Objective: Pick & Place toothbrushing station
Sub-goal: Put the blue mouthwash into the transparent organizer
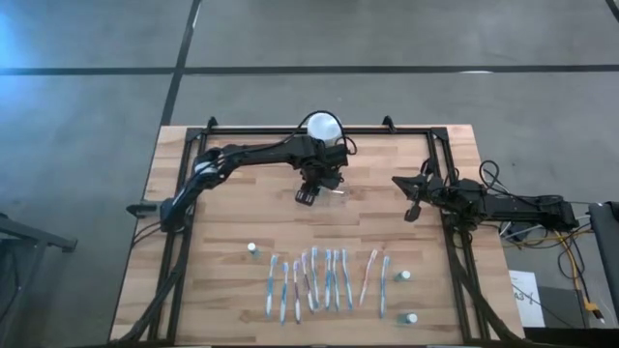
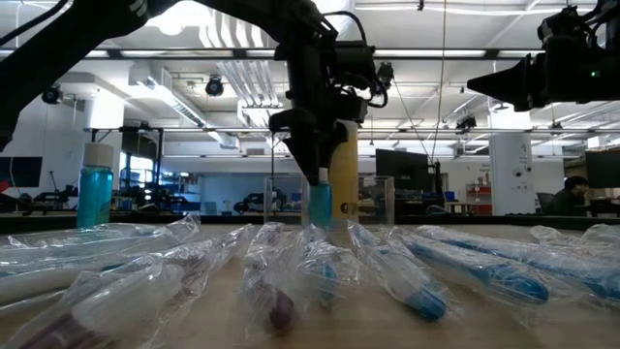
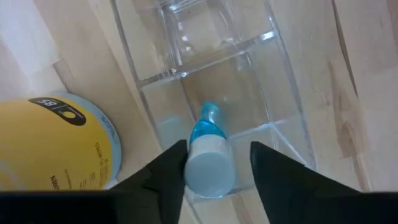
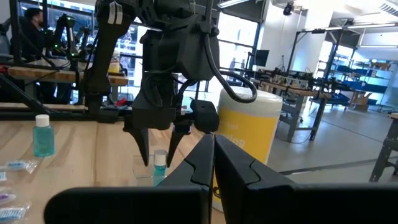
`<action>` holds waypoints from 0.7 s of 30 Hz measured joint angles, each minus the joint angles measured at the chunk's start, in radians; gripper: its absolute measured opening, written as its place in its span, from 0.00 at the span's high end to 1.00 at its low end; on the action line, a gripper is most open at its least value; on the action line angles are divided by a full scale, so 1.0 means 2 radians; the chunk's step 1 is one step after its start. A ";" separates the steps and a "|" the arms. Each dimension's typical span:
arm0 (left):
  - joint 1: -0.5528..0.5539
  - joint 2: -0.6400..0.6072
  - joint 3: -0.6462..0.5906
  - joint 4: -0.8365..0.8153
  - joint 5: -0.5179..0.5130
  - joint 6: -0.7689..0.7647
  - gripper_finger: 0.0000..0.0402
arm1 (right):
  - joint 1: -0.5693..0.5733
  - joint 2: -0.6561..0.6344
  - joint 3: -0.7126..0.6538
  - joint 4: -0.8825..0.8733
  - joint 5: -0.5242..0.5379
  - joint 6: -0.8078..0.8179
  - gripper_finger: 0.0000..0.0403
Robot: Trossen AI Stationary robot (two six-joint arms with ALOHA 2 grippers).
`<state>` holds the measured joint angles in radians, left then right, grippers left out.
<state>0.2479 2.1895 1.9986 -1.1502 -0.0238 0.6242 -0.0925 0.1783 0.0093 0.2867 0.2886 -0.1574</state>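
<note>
The toothbrushing station [image 3: 217, 56], a low clear plastic holder with compartments, stands on the wooden table beside a yellow jar [image 3: 50, 143] with a white lid [image 1: 322, 126]. A small blue bottle [image 3: 205, 134] with a white cap stands upright in one compartment. My left gripper [image 3: 217, 155] points down over it, open, with one finger on each side of the cap; the right wrist view shows this too [image 4: 158, 152]. My right gripper [image 4: 211, 155] is shut on nothing and held level above the table's right side [image 1: 411, 208]. My left gripper comes from above, its fingers on either side of the bottle's white cap [image 3: 210, 171]. A gap shows between the cap and one finger [image 3: 267, 174]. The other finger [image 3: 171, 171] is right at the cap; I cannot tell whether it touches. The bottle's base rests in the station.
A row of wrapped toothbrushes [image 1: 324, 280] lies across the near half of the table. Small blue bottles stand at its left [image 1: 252, 248] and right [image 1: 403, 275], with one near the front right [image 1: 411, 317]. A black frame runs along the table's far and side edges.
</note>
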 joint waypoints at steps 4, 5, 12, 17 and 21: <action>0.001 0.001 0.003 0.000 0.000 -0.001 0.50 | 0.000 0.000 0.000 0.000 0.000 0.000 0.98; 0.001 0.001 0.005 0.000 0.000 -0.003 0.50 | 0.000 0.000 0.000 0.000 0.000 0.000 0.98; 0.000 0.001 0.024 -0.012 0.000 -0.012 0.49 | 0.000 0.000 0.000 -0.001 0.000 0.000 0.98; 0.000 0.001 0.050 -0.050 -0.002 -0.022 0.49 | 0.000 0.000 0.000 -0.001 0.000 0.000 0.98; 0.000 0.001 0.085 -0.095 -0.001 -0.042 0.49 | 0.000 0.000 0.000 -0.001 0.000 0.000 0.98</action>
<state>0.2485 2.1908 2.1696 -1.3396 -0.0268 0.5406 -0.0925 0.1783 0.0093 0.2855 0.2886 -0.1574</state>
